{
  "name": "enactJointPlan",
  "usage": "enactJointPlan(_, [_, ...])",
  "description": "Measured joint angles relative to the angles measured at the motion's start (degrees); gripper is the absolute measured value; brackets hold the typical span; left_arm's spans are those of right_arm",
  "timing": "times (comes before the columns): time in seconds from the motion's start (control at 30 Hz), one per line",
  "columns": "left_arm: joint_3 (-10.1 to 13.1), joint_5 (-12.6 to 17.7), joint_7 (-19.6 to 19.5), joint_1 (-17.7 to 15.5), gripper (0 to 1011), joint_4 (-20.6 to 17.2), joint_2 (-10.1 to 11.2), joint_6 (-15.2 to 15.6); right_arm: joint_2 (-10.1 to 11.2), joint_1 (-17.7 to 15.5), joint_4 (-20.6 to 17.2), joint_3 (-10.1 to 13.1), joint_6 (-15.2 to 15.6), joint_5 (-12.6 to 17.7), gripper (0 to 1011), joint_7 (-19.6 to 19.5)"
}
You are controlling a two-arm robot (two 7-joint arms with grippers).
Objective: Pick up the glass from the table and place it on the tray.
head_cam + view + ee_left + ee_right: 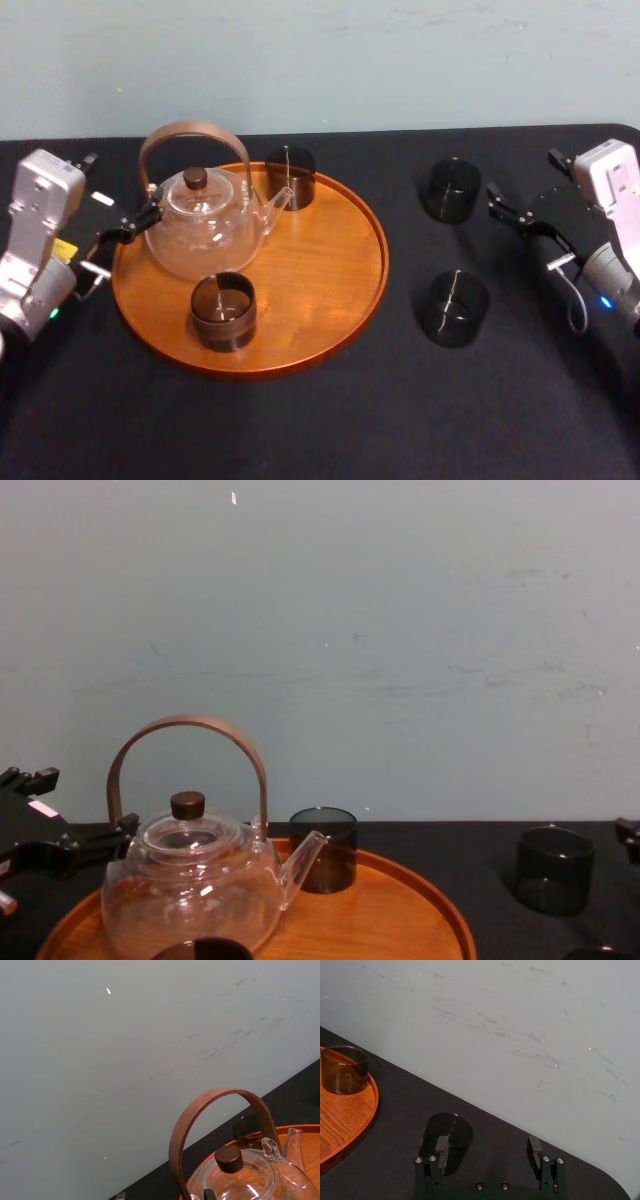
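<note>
Target candidates: two short dark smoked-glass cups on the black matte table [300,430], right of centre in head view, upper cup [450,189] and lower cup [454,308]. Both sit off the round orange-brown wooden tray [335,325], left of centre. Right gripper [505,205] hangs just right of the upper cup, fingers apart, nothing held. Left gripper [145,212] is at the tray's left rim beside the clear glass teapot [205,230], fingers apart.

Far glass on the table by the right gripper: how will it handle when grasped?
Short, wide, upright glass: probably hard to tip. Smooth walls look slippery and likely fragile; the open right gripper beside it should squeeze gently. Looks empty, so probably light.
</note>
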Motion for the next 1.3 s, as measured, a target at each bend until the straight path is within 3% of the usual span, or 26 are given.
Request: enactJointPlan(1.3, [0.00,0.00,0.00,0.00,1009,0.00,0.00,0.00,0.00,0.00,0.00,0.00,0.00,0.00,1002,0.00])
